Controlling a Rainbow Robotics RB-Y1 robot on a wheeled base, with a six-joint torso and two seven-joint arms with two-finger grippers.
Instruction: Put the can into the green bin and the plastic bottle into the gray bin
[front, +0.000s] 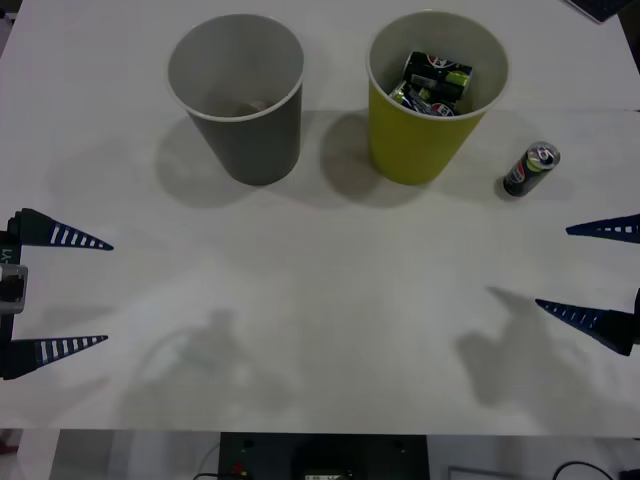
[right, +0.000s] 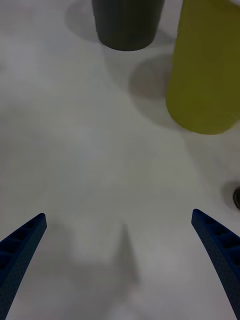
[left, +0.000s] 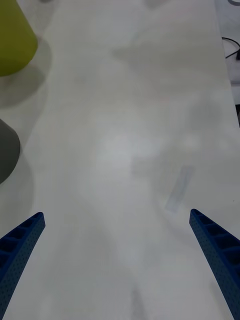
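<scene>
A small black can (front: 530, 168) with lime-green patches stands upright on the white table, just right of the green bin (front: 415, 145). Its edge shows in the right wrist view (right: 236, 196). Inside the green bin lie similar cans (front: 436, 80). The gray bin (front: 262, 140) stands left of the green one; something dim lies at its bottom and I cannot tell what it is. The plastic bottle is out of view. My right gripper (front: 553, 267) hovers open at the table's right edge, nearer than the can. My left gripper (front: 107, 292) is open at the left edge. Both bins, the gray (right: 127, 25) and the green (right: 205, 75), stand ahead of the right fingers.
The table's front edge (front: 320, 432) runs close to the robot, with dark equipment below it. A dark object (front: 605, 8) sits at the far right corner. In the left wrist view the green bin (left: 15, 40) and gray bin (left: 6, 150) stand to one side.
</scene>
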